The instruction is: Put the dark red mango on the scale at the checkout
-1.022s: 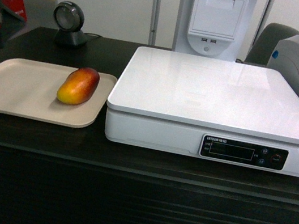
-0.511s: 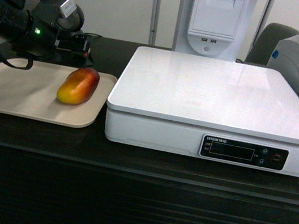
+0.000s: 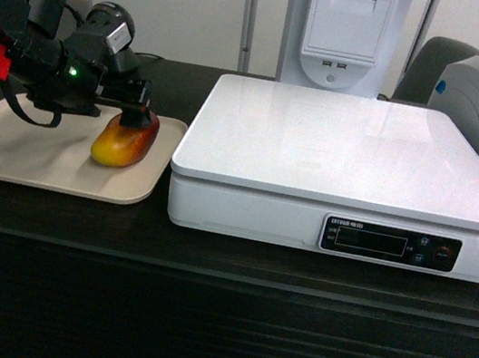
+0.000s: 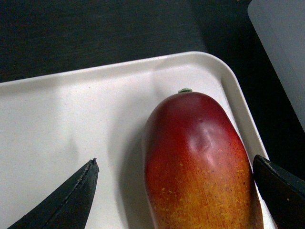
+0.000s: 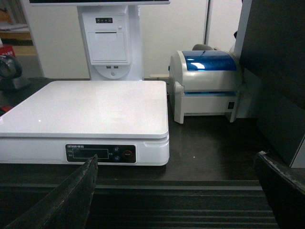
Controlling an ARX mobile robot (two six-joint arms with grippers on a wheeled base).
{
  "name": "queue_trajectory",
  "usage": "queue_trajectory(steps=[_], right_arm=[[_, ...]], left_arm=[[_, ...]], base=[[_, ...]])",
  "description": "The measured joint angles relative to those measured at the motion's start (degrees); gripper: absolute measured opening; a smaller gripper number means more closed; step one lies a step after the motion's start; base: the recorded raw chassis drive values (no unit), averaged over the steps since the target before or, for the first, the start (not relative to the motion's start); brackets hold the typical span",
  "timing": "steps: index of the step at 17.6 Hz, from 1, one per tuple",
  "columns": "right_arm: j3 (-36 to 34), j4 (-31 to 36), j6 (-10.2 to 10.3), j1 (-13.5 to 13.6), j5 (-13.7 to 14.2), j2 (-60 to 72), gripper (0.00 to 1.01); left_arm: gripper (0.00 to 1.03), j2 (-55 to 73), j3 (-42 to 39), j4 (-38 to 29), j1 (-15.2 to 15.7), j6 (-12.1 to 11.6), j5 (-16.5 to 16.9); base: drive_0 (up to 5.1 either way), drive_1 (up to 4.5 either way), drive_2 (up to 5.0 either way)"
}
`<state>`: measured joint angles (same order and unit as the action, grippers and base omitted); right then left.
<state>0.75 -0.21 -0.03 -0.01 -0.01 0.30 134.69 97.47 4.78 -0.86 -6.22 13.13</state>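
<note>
Fingers (image 4: 62, 200) of the left gripper (image 4: 176, 191): two dark tips, spread wide, one on each side of the dark red mango (image 4: 200, 167); the left tip stands clear of the fruit over bare tray, the right tip lies just beside its flank, contact not discernible. Nothing gripped.

Dark red mango: lies lengthwise on the beige tray (image 3: 31, 158), near the tray's right rim, stem end pointing away from the wrist camera; red at the stem half, shading to orange-yellow nearer the camera. From the head camera, the left gripper (image 3: 136, 111) sits over the fruit's far, red end.

Scale (image 3: 354, 152): white, on the checkout (image 3: 226, 259) counter just right of the tray; platter bare.

Right gripper (image 5: 176, 191): fingers parted wide, holding nothing, facing the scale's front from the counter edge; out of the head camera's sight.

Printer (image 5: 207, 86): white with blue lid, right of the scale.
</note>
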Motion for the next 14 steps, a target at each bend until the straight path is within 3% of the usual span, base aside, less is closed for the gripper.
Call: queue_trajectory(steps=[14], right_arm=[[0.00, 0.00, 0.00, 0.00, 0.00, 0.00, 0.98]], left_arm=[[0.98, 5.62, 5.84, 5.44, -0.57, -0.59, -0.92]], base=[[0.0, 0.00, 0.0]])
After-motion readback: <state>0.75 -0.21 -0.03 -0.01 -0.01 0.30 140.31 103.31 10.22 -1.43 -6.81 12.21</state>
